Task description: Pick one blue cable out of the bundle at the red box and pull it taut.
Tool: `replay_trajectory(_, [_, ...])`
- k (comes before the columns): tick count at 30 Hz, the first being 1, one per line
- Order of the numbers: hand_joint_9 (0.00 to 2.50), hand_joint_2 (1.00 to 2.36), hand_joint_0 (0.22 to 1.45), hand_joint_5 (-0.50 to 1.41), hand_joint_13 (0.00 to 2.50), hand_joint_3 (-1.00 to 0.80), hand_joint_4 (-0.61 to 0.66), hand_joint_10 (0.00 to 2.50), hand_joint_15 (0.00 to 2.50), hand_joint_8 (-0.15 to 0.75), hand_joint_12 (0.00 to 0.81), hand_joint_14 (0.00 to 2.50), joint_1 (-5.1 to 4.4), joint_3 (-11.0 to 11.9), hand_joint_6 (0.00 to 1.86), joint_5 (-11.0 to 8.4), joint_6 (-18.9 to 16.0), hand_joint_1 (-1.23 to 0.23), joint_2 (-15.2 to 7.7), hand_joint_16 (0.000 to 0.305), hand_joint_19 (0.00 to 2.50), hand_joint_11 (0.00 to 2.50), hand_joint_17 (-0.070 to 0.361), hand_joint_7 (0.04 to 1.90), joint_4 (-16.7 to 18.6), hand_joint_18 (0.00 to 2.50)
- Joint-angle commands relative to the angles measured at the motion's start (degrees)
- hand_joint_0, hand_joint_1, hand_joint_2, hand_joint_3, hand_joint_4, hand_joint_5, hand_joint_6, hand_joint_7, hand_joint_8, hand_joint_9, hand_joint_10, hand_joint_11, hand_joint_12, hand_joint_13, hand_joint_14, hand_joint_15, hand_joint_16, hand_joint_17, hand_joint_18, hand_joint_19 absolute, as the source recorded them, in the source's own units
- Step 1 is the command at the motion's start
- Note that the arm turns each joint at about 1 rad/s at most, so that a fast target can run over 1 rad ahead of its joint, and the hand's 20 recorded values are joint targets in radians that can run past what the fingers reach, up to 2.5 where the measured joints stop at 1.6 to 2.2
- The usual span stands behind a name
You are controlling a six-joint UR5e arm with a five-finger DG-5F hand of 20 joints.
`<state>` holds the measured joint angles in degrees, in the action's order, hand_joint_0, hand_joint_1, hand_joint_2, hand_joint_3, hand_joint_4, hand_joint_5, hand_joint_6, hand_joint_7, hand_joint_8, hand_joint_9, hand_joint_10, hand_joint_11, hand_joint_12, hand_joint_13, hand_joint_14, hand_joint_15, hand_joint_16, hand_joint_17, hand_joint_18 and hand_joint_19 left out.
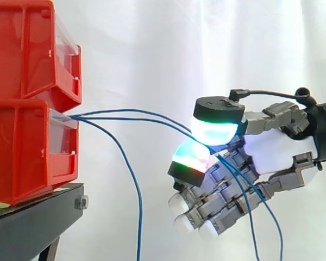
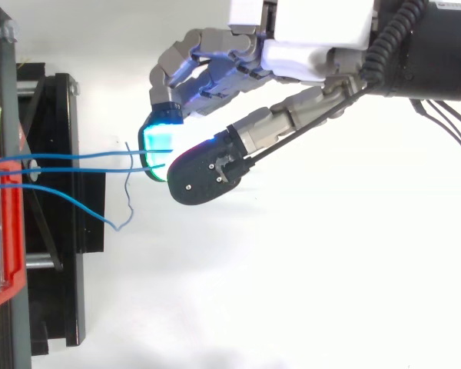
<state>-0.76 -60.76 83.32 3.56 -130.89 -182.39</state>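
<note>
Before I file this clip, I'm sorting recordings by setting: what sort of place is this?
Probably a robot lab test bench: a plain white curtain as backdrop, red bins stacked on a black stand, and blue cables running from a bin to the robot's hand, which pinches them.

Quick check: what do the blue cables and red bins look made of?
The blue cables: thin flexible wire, likely smooth plastic-sheathed; they droop and curve softly. The red bins: rigid moulded plastic, semi-glossy, judging by ribbed walls and highlights.
</note>
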Motion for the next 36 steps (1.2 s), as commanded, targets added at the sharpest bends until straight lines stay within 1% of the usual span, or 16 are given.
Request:
replay_trajectory(1, [0.63, 1.01, 0.63, -0.15, 0.54, -0.18, 0.04, 0.01, 0.2, 0.291, 0.33, 0.01, -0.03, 0.4, 0.92, 0.0, 0.0, -0.81, 0.0, 0.047, 0.18, 0.33, 0.106, 1.01, -0.5, 0.48])
replay_trajectory(5, [0.63, 1.02, 0.66, -0.15, 0.55, -0.15, 0.04, 0.01, 0.2, 0.298, 0.328, 0.01, -0.03, 0.4, 0.92, 0.0, 0.0, -0.84, 0.0, 0.047, 0.17, 0.33, 0.105, 1.1, -0.9, 0.5])
replay_trajectory(6, [0.63, 1.02, 0.69, -0.15, 0.55, -0.16, 0.02, 0.01, 0.2, 0.298, 0.326, 0.01, -0.03, 0.4, 0.92, 0.0, 0.0, -0.87, 0.0, 0.046, 0.17, 0.34, 0.103, 1.21, -1.0, 0.5])
replay_trajectory(8, [0.63, 1.02, 0.72, -0.16, 0.55, -0.2, 0.0, 0.01, 0.2, 0.302, 0.33, 0.01, -0.03, 0.4, 0.93, 0.0, 0.0, -0.9, 0.0, 0.046, 0.15, 0.33, 0.103, 1.18, -1.2, 0.5])
replay_trajectory(10, [0.62, 1.01, 0.76, -0.16, 0.54, -0.31, 0.01, 0.01, 0.18, 0.301, 0.332, 0.01, -0.03, 0.5, 0.92, 0.0, 0.0, -0.94, -0.1, 0.046, 0.13, 0.32, 0.104, 1.24, -1.2, 0.5])
replay_trajectory(11, [0.62, 1.01, 0.77, -0.16, 0.54, -0.34, 0.01, 0.01, 0.18, 0.299, 0.331, 0.01, -0.03, 0.4, 0.92, 0.0, 0.0, -0.94, -0.1, 0.046, 0.13, 0.32, 0.103, 1.23, -1.2, 0.5])
replay_trajectory(13, [0.63, 1.0, 0.8, -0.16, 0.54, -0.5, 0.02, 0.01, 0.16, 0.292, 0.333, 0.01, -0.03, 0.4, 0.91, 0.0, 0.0, -0.93, 0.0, 0.046, 0.12, 0.32, 0.103, 1.21, -1.2, 0.51])
replay_trajectory(15, [0.63, 1.0, 0.81, -0.17, 0.53, -0.5, 0.03, 0.01, 0.15, 0.291, 0.333, 0.01, -0.03, 0.5, 0.9, 0.0, 0.0, -0.93, 0.0, 0.046, 0.09, 0.32, 0.103, 1.22, -1.2, 0.52])
replay_trajectory(20, [0.63, 1.0, 0.75, -0.16, 0.53, -0.5, 0.09, 0.01, 0.15, 0.268, 0.329, 0.01, 0.06, 0.4, 0.88, 0.0, 0.0, -0.92, -0.1, 0.045, 0.09, 0.32, 0.101, 1.1, -1.2, 0.52])
replay_trajectory(22, [0.64, 1.0, 0.68, -0.15, 0.52, -0.5, 0.13, 0.01, 0.16, 0.258, 0.325, 0.01, -0.03, 0.5, 0.87, 0.0, 0.0, -0.95, 0.0, 0.044, 0.11, 0.33, 0.099, 1.01, -1.2, 0.5])
replay_trajectory(23, [0.65, 1.0, 0.67, -0.14, 0.52, -0.5, 0.12, 0.01, 0.16, 0.259, 0.324, 0.01, -0.03, 0.4, 0.86, 0.0, 0.0, -0.95, 0.0, 0.044, 0.11, 0.33, 0.099, 1.01, -1.2, 0.5])
replay_trajectory(25, [0.66, 1.0, 0.59, -0.14, 0.52, -0.5, 0.11, 0.01, 0.16, 0.258, 0.326, 0.01, -0.03, 0.4, 0.86, 0.0, 0.0, -0.95, -0.1, 0.044, 0.13, 0.33, 0.099, 1.0, -1.2, 0.5])
replay_trajectory(27, [0.66, 1.0, 0.54, -0.14, 0.52, -0.5, 0.12, 0.01, 0.17, 0.263, 0.331, 0.01, 0.06, 0.4, 0.87, 0.0, 0.0, -0.95, -0.1, 0.045, 0.13, 0.33, 0.102, 0.99, -1.3, 0.5])
replay_trajectory(28, [0.67, 1.0, 0.5, -0.14, 0.52, -0.5, 0.12, 0.01, 0.17, 0.271, 0.341, 0.01, -0.03, 0.5, 0.87, 0.0, 0.0, -0.94, -0.1, 0.048, 0.13, 0.34, 0.107, 0.97, -1.3, 0.5])
replay_trajectory(31, [0.68, 1.0, 0.44, -0.14, 0.52, -0.5, 0.13, 0.0, 0.17, 0.294, 0.364, 0.01, 0.06, 0.5, 0.87, 0.0, 0.0, -0.87, 0.0, 0.052, 0.14, 0.33, 0.118, 0.93, -1.5, 0.51])
replay_trajectory(36, [0.68, 1.0, 0.42, -0.14, 0.52, -0.5, 0.12, 0.01, 0.18, 0.305, 0.377, 0.01, 0.06, 0.6, 0.87, 0.0, 0.0, -0.77, 0.0, 0.056, 0.15, 0.33, 0.125, 0.9, -1.6, 0.5])
